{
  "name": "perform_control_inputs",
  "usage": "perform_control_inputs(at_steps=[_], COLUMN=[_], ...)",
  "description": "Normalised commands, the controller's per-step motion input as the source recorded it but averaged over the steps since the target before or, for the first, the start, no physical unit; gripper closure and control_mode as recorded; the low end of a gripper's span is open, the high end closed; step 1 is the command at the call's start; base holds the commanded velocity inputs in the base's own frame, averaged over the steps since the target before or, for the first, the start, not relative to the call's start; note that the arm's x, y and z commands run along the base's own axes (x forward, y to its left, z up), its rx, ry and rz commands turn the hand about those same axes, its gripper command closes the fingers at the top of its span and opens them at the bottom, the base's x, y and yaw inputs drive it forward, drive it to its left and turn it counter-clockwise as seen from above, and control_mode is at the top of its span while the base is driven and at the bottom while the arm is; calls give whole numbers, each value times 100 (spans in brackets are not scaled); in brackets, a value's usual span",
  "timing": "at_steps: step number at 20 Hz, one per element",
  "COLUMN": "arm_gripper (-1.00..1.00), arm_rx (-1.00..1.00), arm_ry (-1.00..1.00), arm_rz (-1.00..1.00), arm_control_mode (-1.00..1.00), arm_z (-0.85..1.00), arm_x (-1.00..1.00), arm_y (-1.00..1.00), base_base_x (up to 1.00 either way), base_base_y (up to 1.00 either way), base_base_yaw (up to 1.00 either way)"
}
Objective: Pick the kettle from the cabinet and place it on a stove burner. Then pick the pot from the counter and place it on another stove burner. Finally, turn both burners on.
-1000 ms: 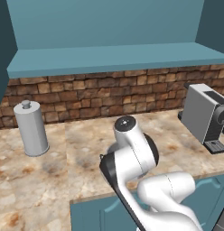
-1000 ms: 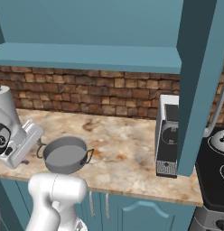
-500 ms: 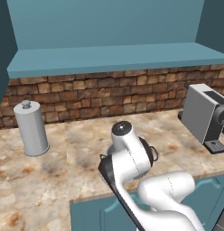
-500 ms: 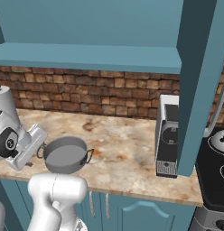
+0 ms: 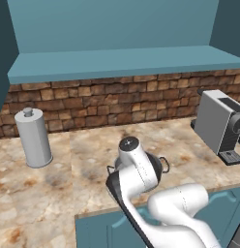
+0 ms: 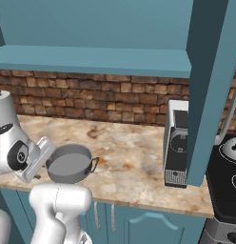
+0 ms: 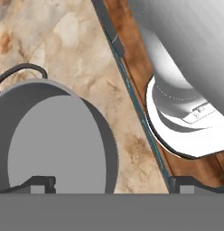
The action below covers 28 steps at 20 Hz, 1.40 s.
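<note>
A white robot arm bends low over the front edge of a marbled stone counter. Its gripper hangs just above one shallow grey pot, fingers spread wide and holding nothing. In the hand view the two dark fingertips stand at the bottom edge, with the near part of the pot's rim between them and most of the bowl lying off toward the left tip; the coming grasp seems to turn on lining the fingers across that rim. The pot sits near the counter's front edge, with one loop handle toward the stove and the other toward the arm's side. Farther right, one grey coffee machine stands near the counter's right end, beside a cabinet wall. Beyond it, at the right edge, one kettle appears to rest already on the black cooktop, though it is partly cut off. At the counter's far left stands one tall grey canister, against the brick wall.
</note>
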Motion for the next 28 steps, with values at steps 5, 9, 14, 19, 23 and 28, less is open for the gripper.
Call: perform_control_inputs(at_steps=[5,9,14,19,23,28], arm_gripper=[-100,-100,-100,-100,-100,-100], arm_rx=[3,4,5,5,5,5], arm_ry=[-1,-2,-3,-3,-1,-1], arm_rz=[-5,-6,-5,-4,-4,-5], arm_control_mode=[-100,-100,-100,-100,-100,-100], arm_z=[-40,-31,-26,-27,-29,-32], arm_x=[17,14,13,11,9,8], arm_y=[0,0,0,0,0,0], base_base_x=[0,0,0,0,0,0], base_base_y=[0,0,0,0,0,0], base_base_yaw=[0,0,0,0,0,0])
